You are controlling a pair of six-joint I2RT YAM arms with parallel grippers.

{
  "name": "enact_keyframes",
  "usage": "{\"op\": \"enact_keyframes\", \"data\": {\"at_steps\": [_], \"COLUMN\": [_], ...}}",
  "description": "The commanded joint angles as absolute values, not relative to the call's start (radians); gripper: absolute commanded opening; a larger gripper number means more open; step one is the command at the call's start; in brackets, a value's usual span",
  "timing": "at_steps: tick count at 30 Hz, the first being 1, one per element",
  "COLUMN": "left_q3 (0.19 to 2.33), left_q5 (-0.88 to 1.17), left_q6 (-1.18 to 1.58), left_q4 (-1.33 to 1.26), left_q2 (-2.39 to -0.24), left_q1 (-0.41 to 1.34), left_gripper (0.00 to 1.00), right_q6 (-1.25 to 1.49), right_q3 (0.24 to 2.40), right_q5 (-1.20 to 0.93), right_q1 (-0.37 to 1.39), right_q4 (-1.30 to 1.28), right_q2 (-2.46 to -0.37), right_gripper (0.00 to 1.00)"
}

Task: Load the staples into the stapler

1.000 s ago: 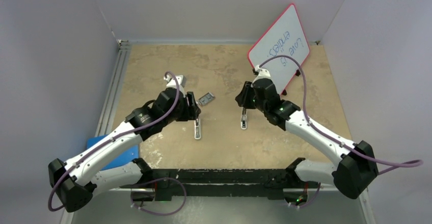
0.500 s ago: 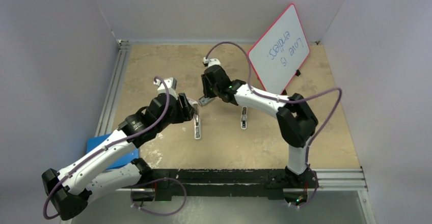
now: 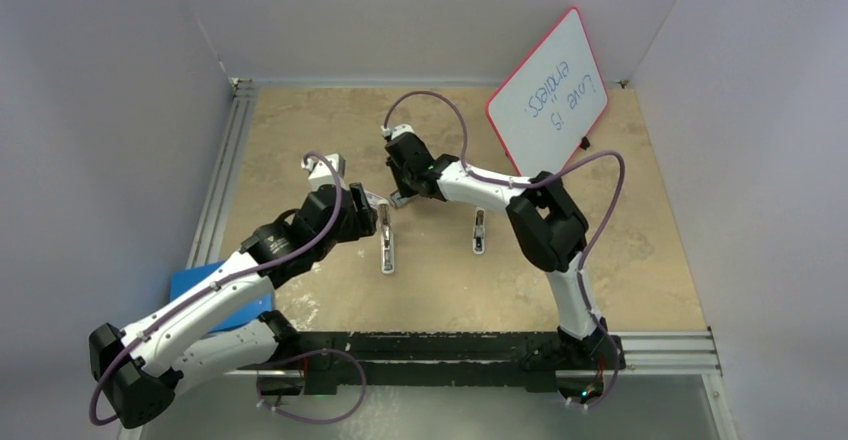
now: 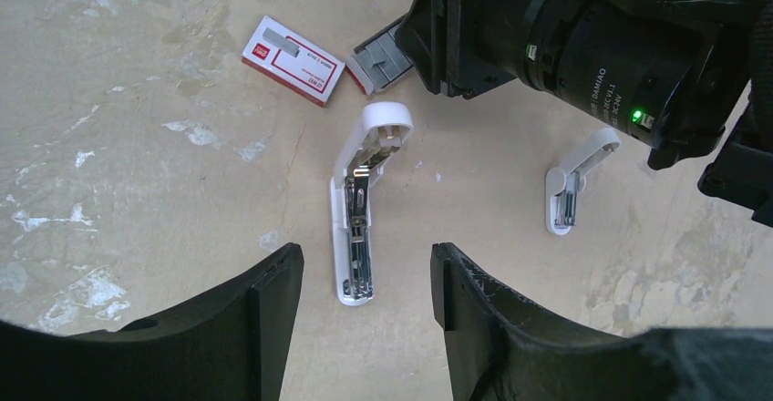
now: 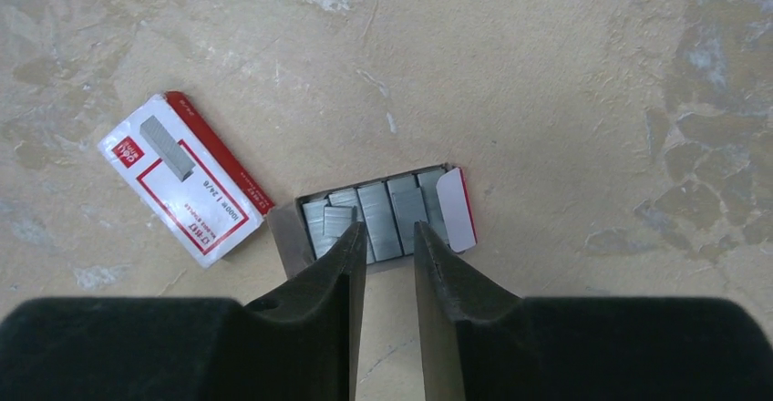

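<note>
Key relation: the staples (image 5: 376, 208) lie directly under the right claw (image 5: 389, 235), at its fingertips. The strips sit side by side in an open tray (image 5: 288, 230). Each strip's long axis runs away from the wrist, in line with the gap between the fingers, so the closing stroke crosses a strip's width. The right claw is set narrow, with table showing through the gap, and holds nothing. Whether the fingertips already touch the strips cannot be told from the wrist view; they appear to straddle one strip near the tray's middle.

The left claw (image 4: 365, 253) is spread wide and empty, hovering above the stapler (image 4: 358, 210). The stapler lies flat, its long axis pointing toward the near edge in the top view and its rounded far end nearest the tray. Metal shows along its length, so it is judged open for loading.

Arm assignment: right is nearer the staples, left is nearer the stapler.

Surface — the table (image 3: 640, 250) is flat, hard and mottled beige. It offers a thin strip little to lift against except its neighbours.

Room — the sleeve (image 5: 182, 178) lies just beside the tray, touching it at a corner and clear of the fingers. A short piece (image 4: 574, 178) lies to the right of the stapler, well apart. The two claws are near each other above the stapler's far end, so the carry path is judged short but crowded.
</note>
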State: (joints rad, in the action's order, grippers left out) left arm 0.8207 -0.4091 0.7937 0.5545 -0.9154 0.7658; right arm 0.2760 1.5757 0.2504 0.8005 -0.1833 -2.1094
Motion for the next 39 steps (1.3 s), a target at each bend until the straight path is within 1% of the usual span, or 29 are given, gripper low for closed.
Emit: {"op": "enact_keyframes", "data": {"at_steps": [1,13,22,26,33,35,39], "left_q3": [0.821,0.814,0.810,0.810,0.811,0.812,0.814], "left_q5": [-0.437,-0.380,-0.374,-0.371,-0.368,-0.367,-0.364], "left_q6": [0.802,0.782,0.779,0.778,0.775,0.775,0.775], "left_q4": [0.511,0.482,0.474,0.470,0.468,0.468,0.468], "left_q2": [-0.924,-0.971,-0.975,-0.980,-0.986,-0.986,-0.986], "left_q1": [0.759,0.758,0.759,0.759,0.758,0.758,0.758], "left_gripper": [0.54,0.54,0.54,0.54,0.54,0.54,0.54], "right_q6": [0.255,0.271,0.253,0.243,0.232,0.225,0.227], "right_q3": [1.632,1.647,1.647,1.652,1.662,1.664,1.663], "right_q5": [0.311,0.308,0.280,0.241,0.111,0.095,0.092], "right_q1": [0.806,0.807,0.806,0.797,0.763,0.763,0.762], "right_q4": [-0.197,-0.211,-0.206,-0.204,-0.232,-0.246,-0.258], "right_q2": [-2.127,-2.163,-2.169,-2.181,-2.204,-2.211,-2.214], "right_gripper": [0.30,0.31,0.43,0.45,0.42,0.39,0.30]}}
